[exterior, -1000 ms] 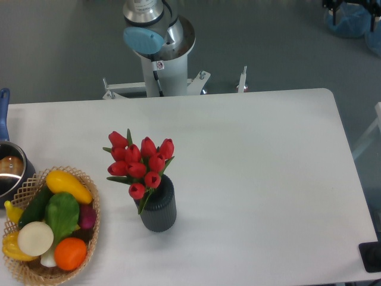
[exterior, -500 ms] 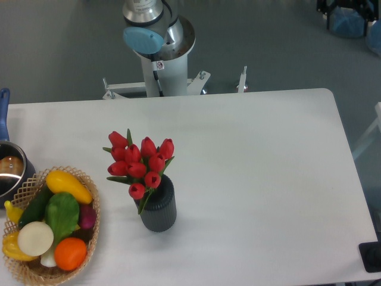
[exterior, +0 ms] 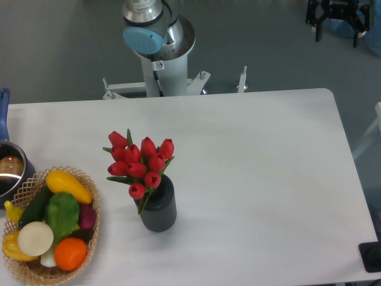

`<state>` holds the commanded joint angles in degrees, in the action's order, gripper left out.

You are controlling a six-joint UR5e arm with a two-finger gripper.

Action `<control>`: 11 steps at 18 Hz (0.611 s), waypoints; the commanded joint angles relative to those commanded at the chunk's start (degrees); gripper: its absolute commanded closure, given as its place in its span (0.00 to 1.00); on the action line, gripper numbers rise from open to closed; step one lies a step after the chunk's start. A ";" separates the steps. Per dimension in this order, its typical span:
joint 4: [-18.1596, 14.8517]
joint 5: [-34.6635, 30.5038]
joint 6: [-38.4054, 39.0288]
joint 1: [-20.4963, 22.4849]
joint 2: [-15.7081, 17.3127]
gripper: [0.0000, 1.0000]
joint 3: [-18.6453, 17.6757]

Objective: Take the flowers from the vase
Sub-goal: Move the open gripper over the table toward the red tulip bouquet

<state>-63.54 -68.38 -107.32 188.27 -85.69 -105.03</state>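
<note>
The flowers (exterior: 140,162), a bunch of red tulip buds with green leaves, stand in the vase (exterior: 159,208), a short dark grey ribbed cylinder left of the table's middle. My gripper (exterior: 337,34) is black and hangs at the top right corner of the view, beyond the table's far edge and far from the flowers. Its two fingers are spread wide apart, open, with nothing between them.
A wicker basket (exterior: 90,238) of vegetables sits at the front left corner. A metal pot (exterior: 11,171) with a blue handle stands at the left edge. The arm's base (exterior: 158,47) rises behind the far table edge. A dark object (exterior: 372,257) lies at the front right edge.
The gripper has come further into view at the top right, moving left and down. The flowers and vase have not moved.
</note>
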 joint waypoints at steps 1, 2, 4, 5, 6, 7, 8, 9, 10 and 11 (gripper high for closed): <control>0.00 0.09 1.57 -0.53 -0.18 0.00 0.00; 0.00 0.09 3.07 -1.32 -0.26 0.00 0.00; 0.00 0.00 4.14 -3.16 -0.44 0.00 -0.52; 0.00 0.09 4.14 -4.22 -0.53 0.00 -1.14; 0.00 0.18 4.31 -5.10 -0.70 0.00 -1.75; -0.26 0.18 5.27 -6.15 -0.97 0.00 -2.28; -0.35 0.96 7.72 -7.38 -1.32 0.00 -2.37; -0.18 3.06 10.87 -8.52 -2.19 0.00 -1.94; 0.26 6.12 13.51 -9.40 -3.33 0.00 -1.15; 1.05 8.24 15.28 -10.28 -4.21 0.00 -0.88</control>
<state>-62.50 -60.14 -92.04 177.99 -89.90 -105.91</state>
